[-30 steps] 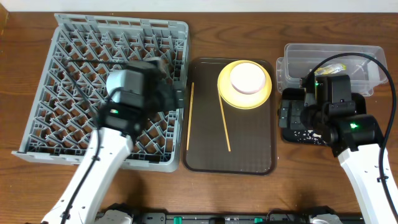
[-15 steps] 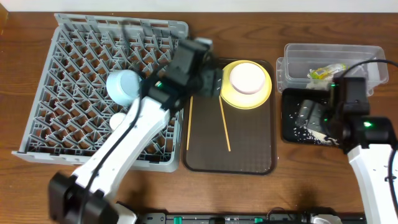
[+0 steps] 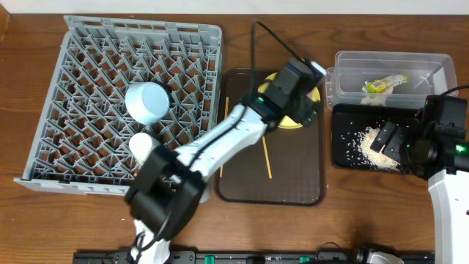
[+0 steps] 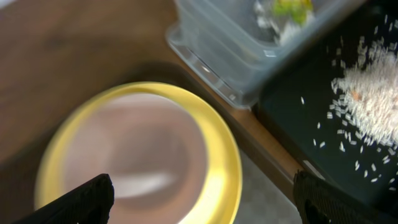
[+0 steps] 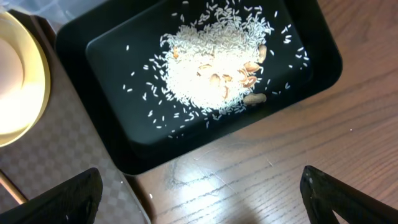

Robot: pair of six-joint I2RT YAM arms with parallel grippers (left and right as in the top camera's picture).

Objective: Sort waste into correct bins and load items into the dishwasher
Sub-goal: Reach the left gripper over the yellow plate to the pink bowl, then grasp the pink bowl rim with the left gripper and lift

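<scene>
1. Our left hand has its fingers spread wide and grips nothing. Directly below it sits one round yellow plate with one white bowl resting in it. Both are blurred in the left wrist view.
2. The plate stands at the far end of one flat brown serving tray. Behind the left hand, back along its arm, two thin wooden chopsticks lie apart on that tray, and the arm crosses over both.
3. Past the left arm, well apart from that hand, is one large grey plastic dish rack. It holds one light blue bowl and, near it, one small white cup.
4. Our right hand is also opened wide and empty. In its wrist view the brown wooden worktop shows between its fingertips.
5. Just ahead of the right hand lies one shallow black rectangular tray. It carries one heap of white rice scraps, a few tan nut-like bits and loose grains scattered around.
6. Beyond the black tray from the right hand, just beside it, stands one clear rectangular plastic tub. Inside it lies one crumpled yellow-green wrapper.
</scene>
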